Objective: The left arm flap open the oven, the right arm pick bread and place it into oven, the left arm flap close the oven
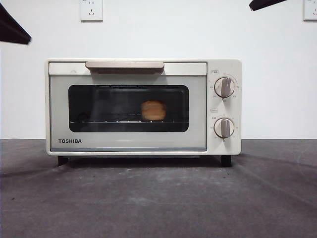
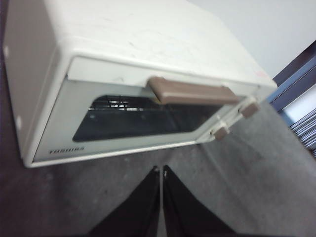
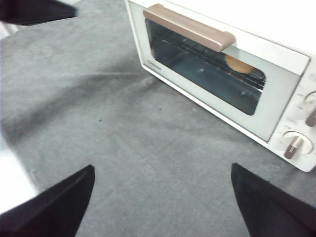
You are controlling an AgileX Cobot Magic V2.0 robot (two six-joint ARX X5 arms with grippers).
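The cream-white TOSHIBA oven (image 1: 143, 106) stands in the middle of the table with its glass door shut and its beige handle (image 1: 124, 65) up. Inside, the golden bread (image 1: 153, 110) rests on the wire rack, right of centre, and shows through the glass in the right wrist view too (image 3: 239, 64). My left gripper (image 2: 161, 170) hangs above and in front of the oven (image 2: 148, 94), jaws shut with nothing between them. My right gripper (image 3: 163, 173) is open and empty, held above the mat off the oven's front (image 3: 222, 74). In the front view both arms show only as dark tips at the top corners.
A grey mat (image 1: 158, 198) covers the table in front of the oven. Two round knobs (image 1: 224, 87) sit on the oven's right panel. A white wall with sockets (image 1: 91, 10) stands behind. The other arm's dark tip (image 3: 34, 10) shows in the right wrist view.
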